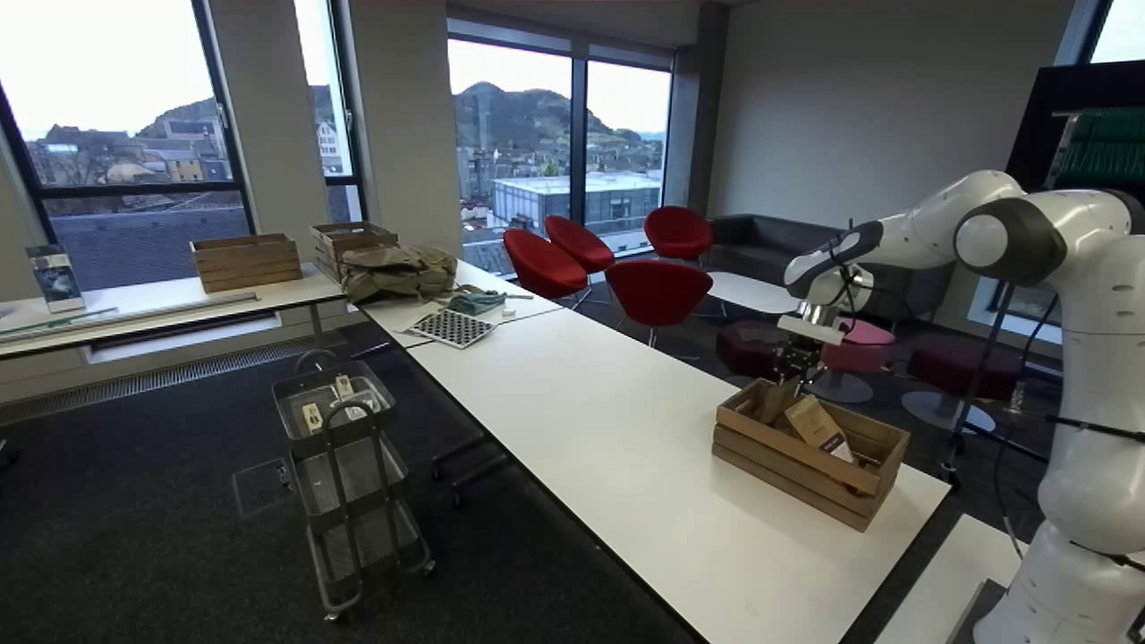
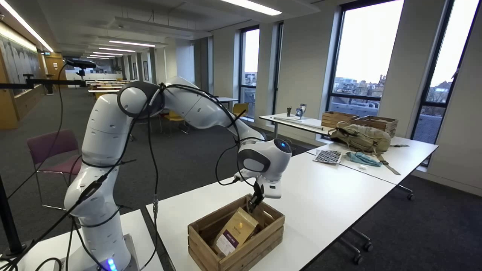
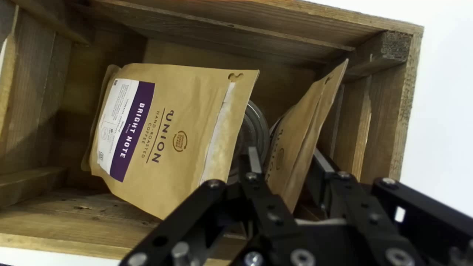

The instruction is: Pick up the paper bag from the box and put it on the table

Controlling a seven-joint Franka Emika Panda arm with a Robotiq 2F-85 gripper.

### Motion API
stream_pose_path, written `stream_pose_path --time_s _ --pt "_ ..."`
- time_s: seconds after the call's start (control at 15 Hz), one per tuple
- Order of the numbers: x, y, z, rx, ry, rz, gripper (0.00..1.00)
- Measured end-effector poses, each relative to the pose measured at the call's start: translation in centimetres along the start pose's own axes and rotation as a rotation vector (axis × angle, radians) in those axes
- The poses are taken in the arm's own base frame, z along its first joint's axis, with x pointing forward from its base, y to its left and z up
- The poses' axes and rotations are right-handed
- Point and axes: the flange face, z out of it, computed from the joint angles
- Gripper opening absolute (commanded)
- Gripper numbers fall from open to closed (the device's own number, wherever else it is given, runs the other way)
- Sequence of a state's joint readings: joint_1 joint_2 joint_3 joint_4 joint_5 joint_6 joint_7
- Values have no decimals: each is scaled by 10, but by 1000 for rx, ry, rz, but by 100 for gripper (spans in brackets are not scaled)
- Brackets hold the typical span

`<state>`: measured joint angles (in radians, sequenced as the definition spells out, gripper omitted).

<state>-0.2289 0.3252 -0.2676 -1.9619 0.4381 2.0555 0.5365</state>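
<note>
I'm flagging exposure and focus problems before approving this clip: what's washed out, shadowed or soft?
In both exterior views, the sky is blown out to nearly white; in the wrist view, the table is washed out beyond the box, whose inside lies partly in shadow, and the gripper looks slightly soft up close, while the purple-banded paper bag is sharp, its larger print readable.

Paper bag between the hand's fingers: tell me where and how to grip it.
Best, I judge, by the flat top of this paper bag, coming from above: it stands steeply near the end wall of the box, its thin top edge upward. The open hand straddles it, so closing should pinch its broad faces.
</note>
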Motion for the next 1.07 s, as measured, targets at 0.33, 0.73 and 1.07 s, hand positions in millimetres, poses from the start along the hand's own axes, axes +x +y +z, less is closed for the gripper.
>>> stream_pose_path --time_s 0.33,0.73,1.07 --pt "6 6 -4 4 7 13 0" --pt "-16 6 -46 -10 93 -51 0" --pt "-73 -2 -92 -45 195 -179 0"
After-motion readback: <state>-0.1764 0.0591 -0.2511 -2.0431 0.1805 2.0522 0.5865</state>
